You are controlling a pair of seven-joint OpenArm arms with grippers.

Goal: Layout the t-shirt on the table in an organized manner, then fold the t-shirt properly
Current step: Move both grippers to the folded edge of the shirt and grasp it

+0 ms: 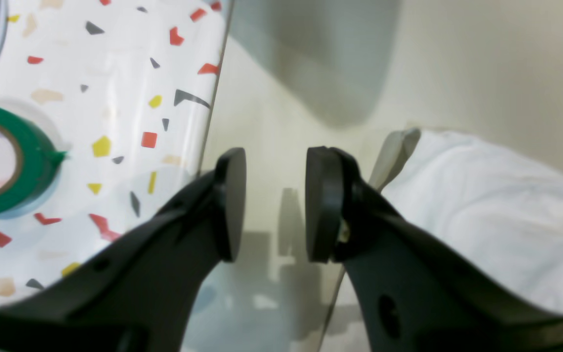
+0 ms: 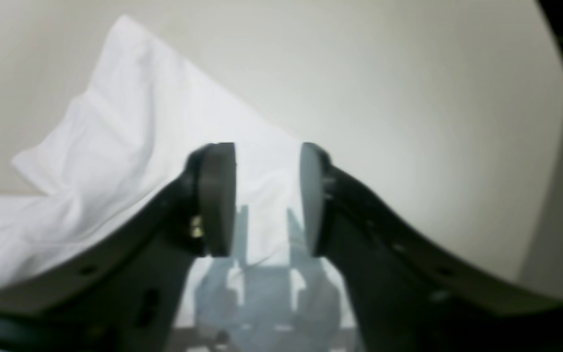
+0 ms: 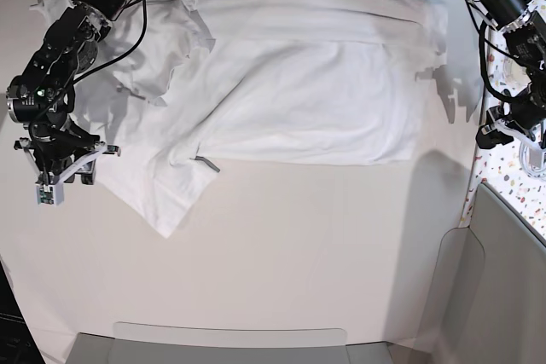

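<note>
Base view first: we see the t-shirt (image 3: 290,100) spread across the far half of the table (image 3: 281,270), its body lying roughly flat and sideways, with a sleeve and a bunched, wrinkled portion toward that view's left and one flap hanging nearer the camera at lower left. Our right gripper (image 3: 64,168) sits at that view's left edge, just beside the flap of cloth and clear of it. Our left gripper (image 3: 503,134) is at the opposite edge, beyond the shirt's straight hem, near the speckled panel (image 3: 525,189).

From the right wrist camera, our right gripper (image 2: 267,195) has its pads parted with an empty gap between them; the t-shirt (image 2: 115,146) lies below and ahead, its folded white corner reaching up to the left, and nothing is pinched.

From the left wrist camera, our left gripper (image 1: 274,205) also stands parted and holds nothing. The t-shirt (image 1: 482,205) lies to the right of the jaws, and bare table (image 1: 482,58) shows between them. To the left, a green tape roll (image 1: 12,161) rests on the speckled panel (image 1: 115,98).
</note>
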